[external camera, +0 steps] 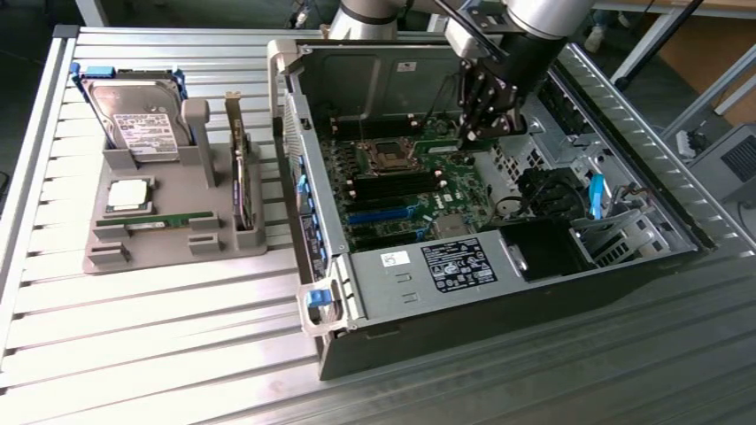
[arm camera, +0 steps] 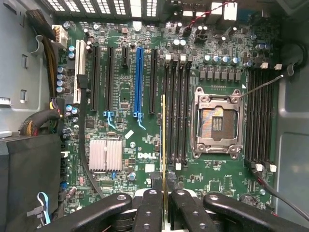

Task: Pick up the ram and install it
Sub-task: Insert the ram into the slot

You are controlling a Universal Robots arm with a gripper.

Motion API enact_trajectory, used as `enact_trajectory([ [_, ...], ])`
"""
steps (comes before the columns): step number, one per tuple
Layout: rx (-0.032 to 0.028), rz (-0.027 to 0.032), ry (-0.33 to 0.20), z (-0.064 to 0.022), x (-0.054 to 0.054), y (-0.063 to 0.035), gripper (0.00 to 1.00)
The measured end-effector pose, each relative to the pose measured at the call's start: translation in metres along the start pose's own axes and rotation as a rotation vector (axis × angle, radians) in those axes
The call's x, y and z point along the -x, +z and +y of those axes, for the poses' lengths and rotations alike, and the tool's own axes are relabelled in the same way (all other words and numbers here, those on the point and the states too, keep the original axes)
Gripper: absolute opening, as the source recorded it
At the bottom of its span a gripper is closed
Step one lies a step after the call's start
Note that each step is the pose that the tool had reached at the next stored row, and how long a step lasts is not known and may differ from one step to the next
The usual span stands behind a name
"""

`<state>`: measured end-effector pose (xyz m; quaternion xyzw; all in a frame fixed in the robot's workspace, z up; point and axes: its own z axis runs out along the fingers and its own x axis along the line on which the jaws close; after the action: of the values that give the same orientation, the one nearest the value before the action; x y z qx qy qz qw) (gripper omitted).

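The ram [arm camera: 164, 145] is seen edge-on as a thin yellowish-green strip hanging over the motherboard [arm camera: 120, 92]. My gripper [arm camera: 164, 195] is shut on its upper end, with the black fingers [arm camera: 147, 208] pressed against both sides. The stick hangs in line with the outermost of the black memory slots [arm camera: 176, 111] beside the open CPU socket [arm camera: 217, 123]; whether it touches the slot I cannot tell. In the exterior view my gripper [external camera: 482, 124] reaches down into the open computer case [external camera: 390, 283], above the motherboard [external camera: 408, 181].
A grey holder [external camera: 165, 235] on the exterior view's left carries a hard drive [external camera: 136, 115], a CPU [external camera: 127, 195], a twin green stick [external camera: 154, 221] and an upright card [external camera: 243, 177]. Further memory slots [arm camera: 260, 116], a heatsink [arm camera: 105, 155] and cable bundles [arm camera: 38, 123] surround the socket.
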<state>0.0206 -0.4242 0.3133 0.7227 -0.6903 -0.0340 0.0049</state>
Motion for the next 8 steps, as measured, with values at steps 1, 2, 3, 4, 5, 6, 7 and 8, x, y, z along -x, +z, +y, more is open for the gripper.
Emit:
enact_trajectory([
  [1,0.0001,0.0001,0.000,0.0000,0.0000,0.0006,0.13],
  [2,0.0000,0.0001,0.000,-0.0001,-0.0001,0.0011,0.13],
  [3,0.0000,0.0000,0.000,-0.0001,-0.0001,0.0017,0.13],
  [4,0.0000,0.0001,0.000,-0.0001,-0.0001,0.0024,0.13],
  [5,0.0000,0.0001,0.000,-0.0002,-0.0001,0.0026,0.13],
  [6,0.0000,0.0001,0.000,-0.0002,-0.0001,0.0029,0.13],
  [7,0.0000,0.0001,0.000,-0.0002,-0.0001,0.0033,0.13],
  [8,0.0001,0.0001,0.000,-0.0002,-0.0002,0.0037,0.13],
])
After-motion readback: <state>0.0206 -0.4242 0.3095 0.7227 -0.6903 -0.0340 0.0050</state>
